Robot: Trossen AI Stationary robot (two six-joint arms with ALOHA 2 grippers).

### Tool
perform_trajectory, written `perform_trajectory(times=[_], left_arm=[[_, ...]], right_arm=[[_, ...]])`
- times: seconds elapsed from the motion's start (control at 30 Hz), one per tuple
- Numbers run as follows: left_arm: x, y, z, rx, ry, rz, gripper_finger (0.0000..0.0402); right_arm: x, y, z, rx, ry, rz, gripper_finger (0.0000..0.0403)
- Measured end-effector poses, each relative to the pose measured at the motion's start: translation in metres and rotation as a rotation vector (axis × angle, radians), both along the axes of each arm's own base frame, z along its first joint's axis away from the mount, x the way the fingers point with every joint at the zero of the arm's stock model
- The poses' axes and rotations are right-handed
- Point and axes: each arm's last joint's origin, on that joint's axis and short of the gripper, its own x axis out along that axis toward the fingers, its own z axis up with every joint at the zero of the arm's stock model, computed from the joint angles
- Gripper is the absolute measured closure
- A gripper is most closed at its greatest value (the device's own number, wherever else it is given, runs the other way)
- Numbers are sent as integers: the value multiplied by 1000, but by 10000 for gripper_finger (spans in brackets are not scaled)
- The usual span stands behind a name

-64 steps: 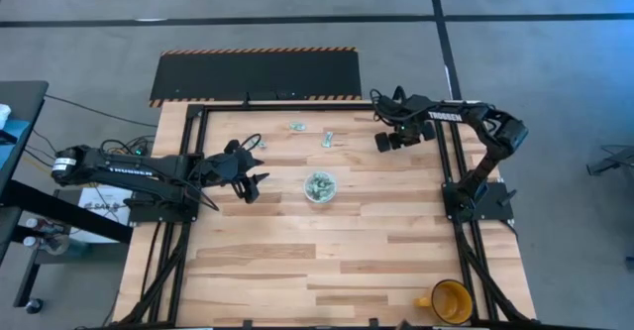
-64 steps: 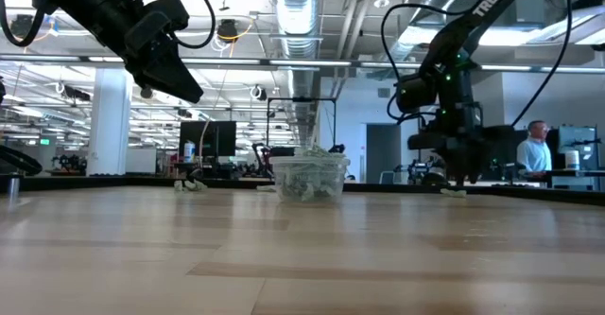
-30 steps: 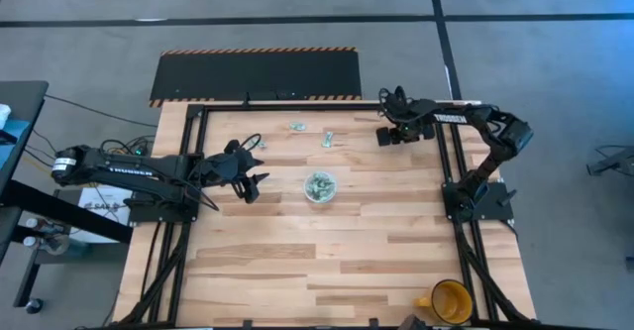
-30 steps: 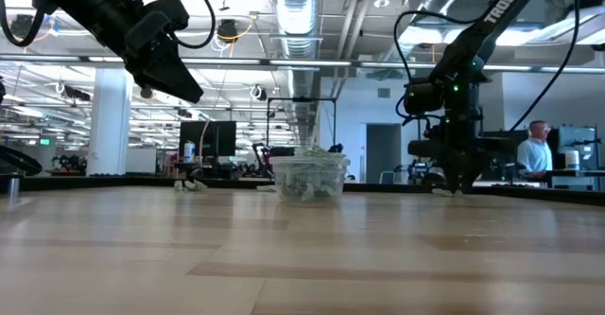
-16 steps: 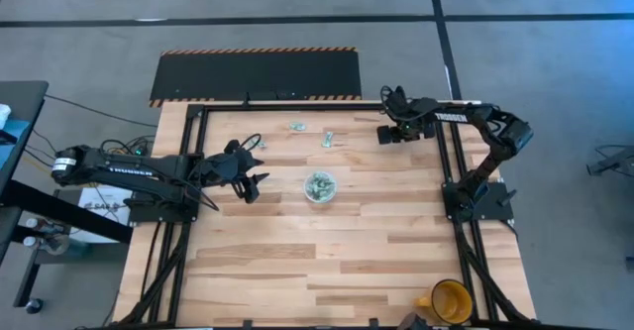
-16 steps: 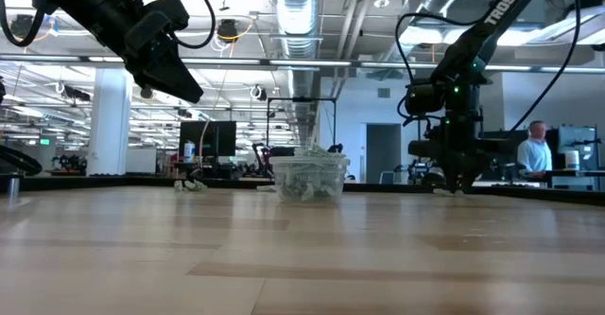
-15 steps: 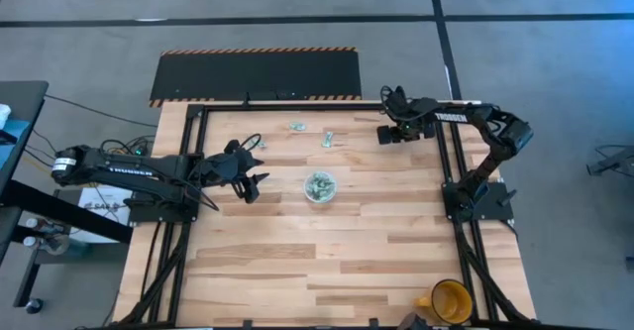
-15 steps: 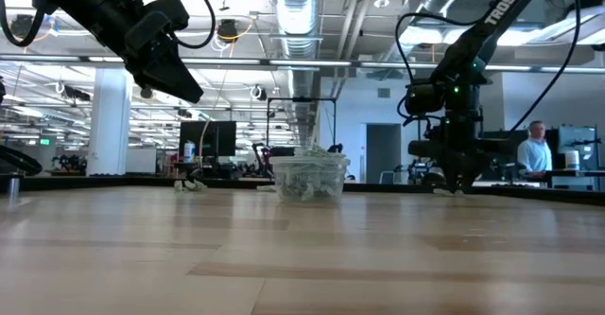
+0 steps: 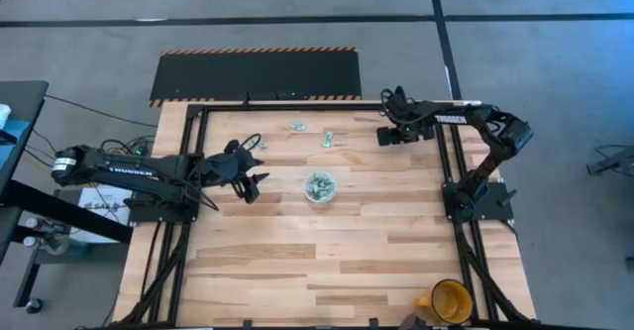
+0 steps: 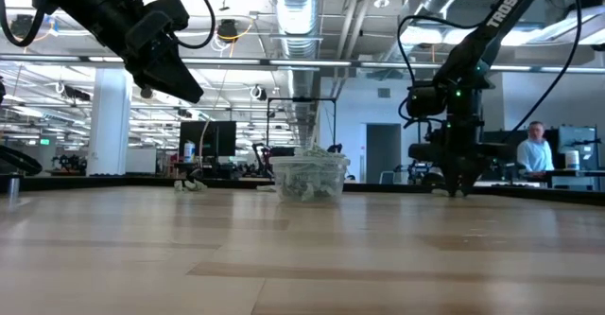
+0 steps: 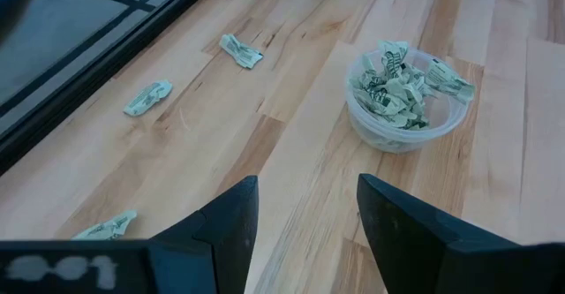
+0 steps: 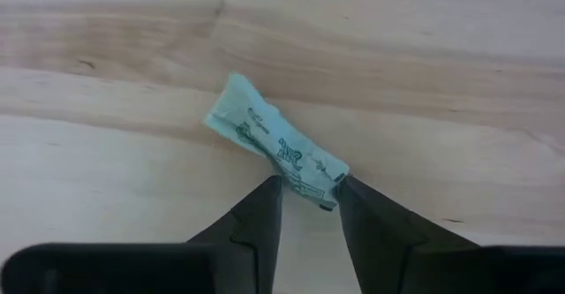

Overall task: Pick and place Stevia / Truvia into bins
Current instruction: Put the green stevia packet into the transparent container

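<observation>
The clear cup (image 9: 319, 186), full of pale green sachets, stands mid-table; it also shows in the left wrist view (image 11: 406, 109) and the low view (image 10: 309, 175). Loose sachets lie flat toward the far edge (image 9: 296, 126), (image 9: 327, 139). My right gripper (image 9: 394, 135) points down at the far right, open, its fingertips (image 12: 309, 192) either side of one end of a sachet (image 12: 265, 144) that lies flat on the wood. My left gripper (image 9: 248, 181) hangs open above the table, left of the cup, with nothing between its fingers (image 11: 305, 232). My right gripper comes from above, and its two fingertips (image 12: 269, 188) stand close on either side of the sachet's near end (image 12: 320, 181), across the strip. Whether they touch the paper I cannot tell. The sachet lies flat on the table.
A yellow-orange mug (image 9: 451, 300) stands at the near right corner. A black mat (image 9: 258, 72) lies beyond the far edge. Black frame rails run along the table's left and right sides. A third loose sachet (image 11: 106, 228) lies near my left gripper.
Two seconds ago my right gripper stood slightly nearer the table's middle; it has since shifted a little toward the far right corner and come down over the sachet. In the last second it has barely moved.
</observation>
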Motion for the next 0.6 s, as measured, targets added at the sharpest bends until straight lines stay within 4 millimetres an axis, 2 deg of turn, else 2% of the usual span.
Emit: perform_trajectory(times=[0.4, 0.6], left_arm=[[0, 0, 0, -3, -1, 2, 216], [0, 0, 0, -3, -1, 2, 216]], right_arm=[[5, 1, -4, -33, 35, 46, 393], [6, 1, -4, -37, 41, 50, 392]])
